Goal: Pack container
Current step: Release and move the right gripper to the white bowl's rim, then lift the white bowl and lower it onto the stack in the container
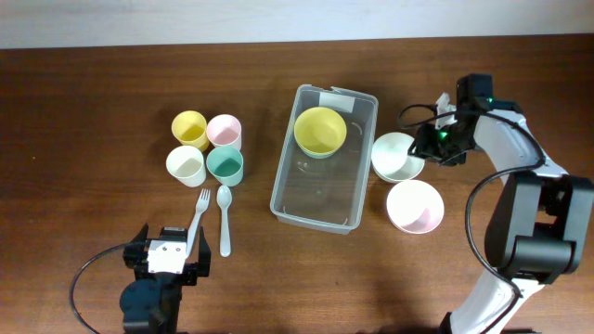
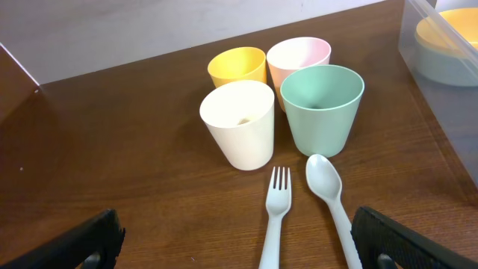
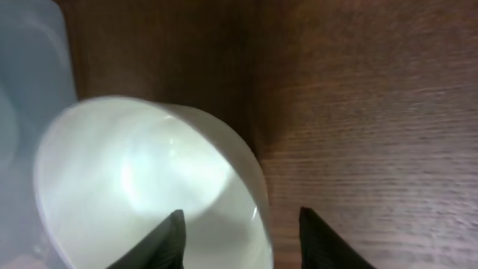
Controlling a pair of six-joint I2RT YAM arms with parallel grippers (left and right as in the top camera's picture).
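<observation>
I see the clear rectangular plastic container [image 1: 316, 190] in the middle of the brown wooden table [image 1: 93, 111]. A yellow round bowl [image 1: 320, 130] sits inside at its white-labelled end. My right gripper [image 3: 240, 224] is apart, straddling the rim of the white round bowl [image 3: 142, 179] just beside the container: one finger inside, the other outside. A pink round bowl [image 1: 415, 206] stands near that one. My left gripper [image 2: 235, 220] is spread wide on nothing, facing a white plastic fork [image 2: 275, 217] and white plastic spoon [image 2: 328, 194], with four pastel plastic cups [image 2: 321, 104] clustered beyond them.
</observation>
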